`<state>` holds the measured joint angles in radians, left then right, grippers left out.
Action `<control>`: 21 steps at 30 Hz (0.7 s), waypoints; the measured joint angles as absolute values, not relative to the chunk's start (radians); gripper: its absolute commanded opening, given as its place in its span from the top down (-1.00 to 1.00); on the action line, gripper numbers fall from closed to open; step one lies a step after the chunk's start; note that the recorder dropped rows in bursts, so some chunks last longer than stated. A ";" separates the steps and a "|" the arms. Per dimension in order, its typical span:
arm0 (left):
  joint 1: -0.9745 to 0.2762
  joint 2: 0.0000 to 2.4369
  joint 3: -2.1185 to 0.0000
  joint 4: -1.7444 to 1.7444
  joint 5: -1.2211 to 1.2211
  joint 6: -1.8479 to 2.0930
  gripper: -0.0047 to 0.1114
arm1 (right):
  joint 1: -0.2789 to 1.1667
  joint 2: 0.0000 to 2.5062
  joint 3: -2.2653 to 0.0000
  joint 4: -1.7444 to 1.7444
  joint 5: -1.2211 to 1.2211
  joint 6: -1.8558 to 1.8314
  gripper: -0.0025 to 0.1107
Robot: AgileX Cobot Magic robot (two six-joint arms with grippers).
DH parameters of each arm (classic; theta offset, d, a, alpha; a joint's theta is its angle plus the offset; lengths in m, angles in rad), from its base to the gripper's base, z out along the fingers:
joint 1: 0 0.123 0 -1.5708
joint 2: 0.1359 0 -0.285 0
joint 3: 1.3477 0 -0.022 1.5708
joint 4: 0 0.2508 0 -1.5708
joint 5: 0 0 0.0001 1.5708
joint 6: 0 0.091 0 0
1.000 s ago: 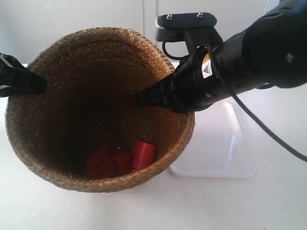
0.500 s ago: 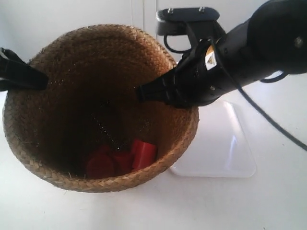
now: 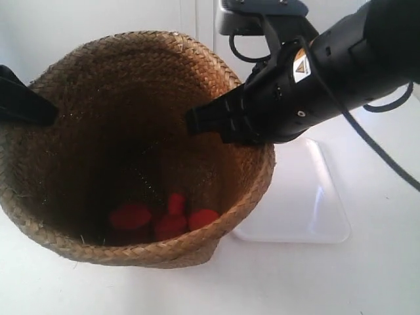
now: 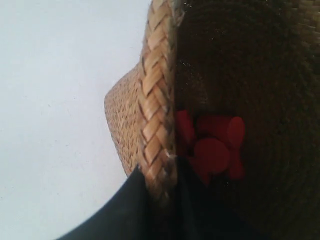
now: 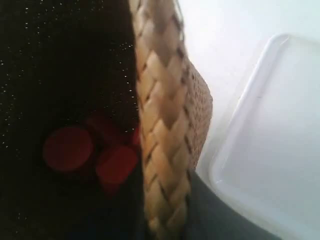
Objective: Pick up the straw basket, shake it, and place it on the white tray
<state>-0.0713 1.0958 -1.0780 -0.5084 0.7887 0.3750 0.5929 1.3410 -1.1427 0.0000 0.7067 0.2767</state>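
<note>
White tabletop [image 3: 367,275], pale wall [image 3: 98,20] | white tray [image 3: 308,210] beside straw basket [image 3: 131,98] | left pincer [image 4: 162,187], right pincer [image 5: 165,210] clamped on rim

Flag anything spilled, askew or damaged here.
Nothing looks spilled or damaged. The left claw and right claw each pinch the rim of the straw basket, which is beside the white tray, not on it. Red pieces lie loose in its bottom; none show on the table.

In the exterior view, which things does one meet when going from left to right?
Left gripper → straw basket → right gripper → white tray. The red pieces lie inside the basket, so I leave them out.
</note>
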 measured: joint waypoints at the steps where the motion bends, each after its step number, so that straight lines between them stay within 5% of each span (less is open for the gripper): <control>1: -0.071 1.094 -1.078 -0.510 0.781 0.375 0.92 | 0.593 1.336 -1.143 0.000 0.707 0.276 0.96; 21: -0.071 1.053 -0.978 -0.504 0.643 0.380 0.92 | 0.592 1.427 -1.119 -0.012 0.626 0.272 0.96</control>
<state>-0.0713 1.0526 -0.9778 -0.5040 0.6433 0.3803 0.5922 1.4275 -1.1185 -0.0117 0.6255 0.2718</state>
